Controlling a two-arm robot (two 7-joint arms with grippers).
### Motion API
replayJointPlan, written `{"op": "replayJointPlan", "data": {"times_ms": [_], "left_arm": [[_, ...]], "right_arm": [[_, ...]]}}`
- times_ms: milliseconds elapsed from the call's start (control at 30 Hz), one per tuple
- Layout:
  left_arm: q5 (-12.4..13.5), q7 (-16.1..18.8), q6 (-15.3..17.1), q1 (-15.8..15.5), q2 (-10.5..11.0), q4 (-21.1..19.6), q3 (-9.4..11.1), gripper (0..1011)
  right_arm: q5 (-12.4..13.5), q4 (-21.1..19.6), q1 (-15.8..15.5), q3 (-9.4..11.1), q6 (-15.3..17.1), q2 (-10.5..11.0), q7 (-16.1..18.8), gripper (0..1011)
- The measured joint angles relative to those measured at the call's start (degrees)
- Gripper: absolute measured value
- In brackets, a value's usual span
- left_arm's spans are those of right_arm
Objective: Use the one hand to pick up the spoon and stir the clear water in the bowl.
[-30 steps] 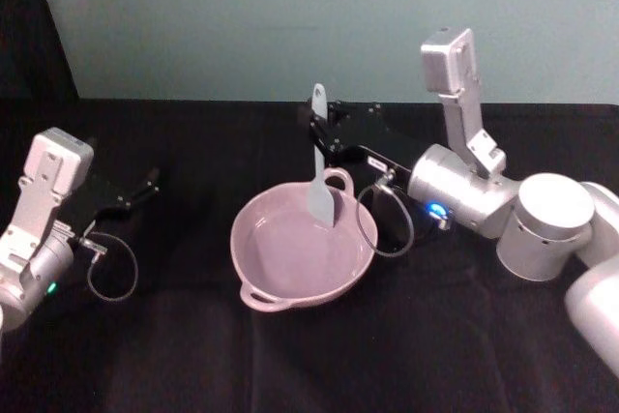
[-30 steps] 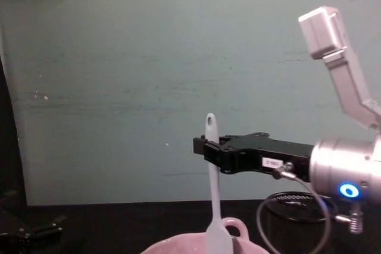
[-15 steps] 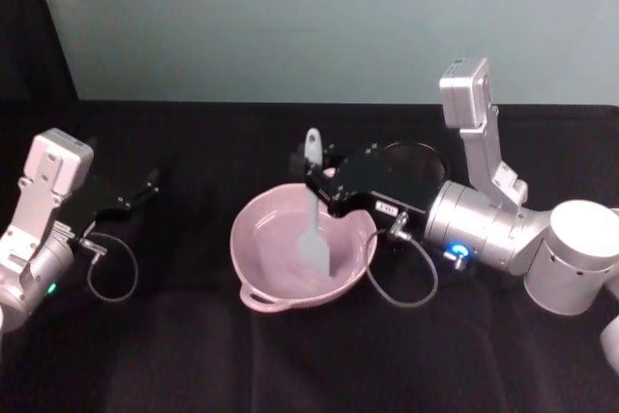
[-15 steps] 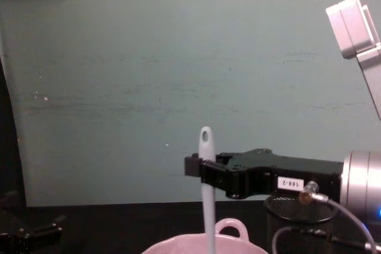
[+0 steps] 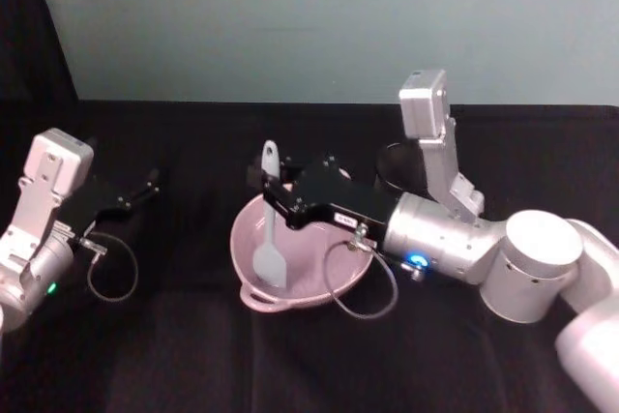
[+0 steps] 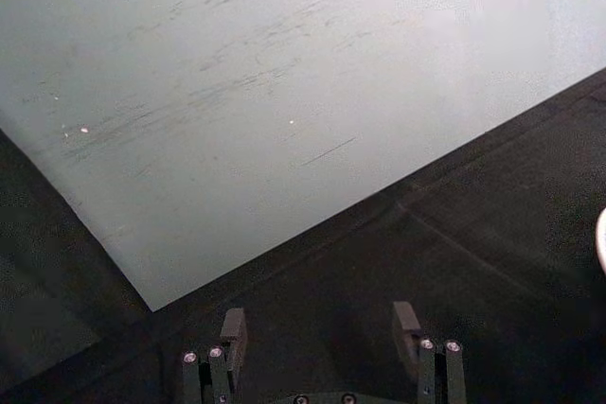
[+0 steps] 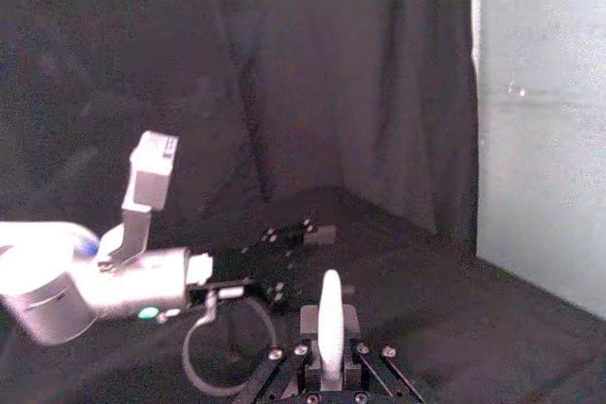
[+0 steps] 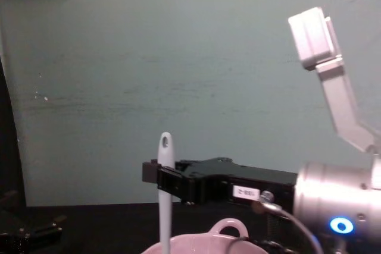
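My right gripper [image 5: 268,191] is shut on the handle of the white spoon [image 5: 269,231], which stands nearly upright with its flat blade down inside the pale pink bowl [image 5: 250,282], toward the bowl's left side. In the chest view the spoon [image 8: 164,206] rises out of the bowl [image 8: 196,244] with the right gripper [image 8: 159,181] clamped below its holed end. The right wrist view shows the spoon [image 7: 329,321] between the fingers [image 7: 348,324]. Parked at the table's left is my left gripper [image 5: 152,181]; in the left wrist view its gripper [image 6: 320,333] is open and holds nothing.
A black wire-mesh cup [image 5: 397,169] stands behind the right arm, to the right of the bowl. A black cloth [image 5: 174,355] covers the table, and a teal wall [image 5: 290,16] rises behind it. The right arm's grey cable loop [image 5: 358,287] hangs over the bowl's right rim.
The right gripper has carried the spoon leftward across the bowl, from its back right to its front left, blade still down in the bowl. The left arm has not moved.
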Motion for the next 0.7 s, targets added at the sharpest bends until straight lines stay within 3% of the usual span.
{"op": "replayJointPlan", "data": {"times_ms": [333,700], "left_arm": [[0.0,0.0,0.0,0.0,0.0,0.0,0.0,1011],[0.0,0.0,0.0,0.0,0.0,0.0,0.0,1011]], "right_arm": [[-3.7,9.4,3.5,0.7,-6.4,-6.3,-3.6,116],[-7.5,13.8,5.2,3.3,-10.9,-7.9,-6.8,117]]}}
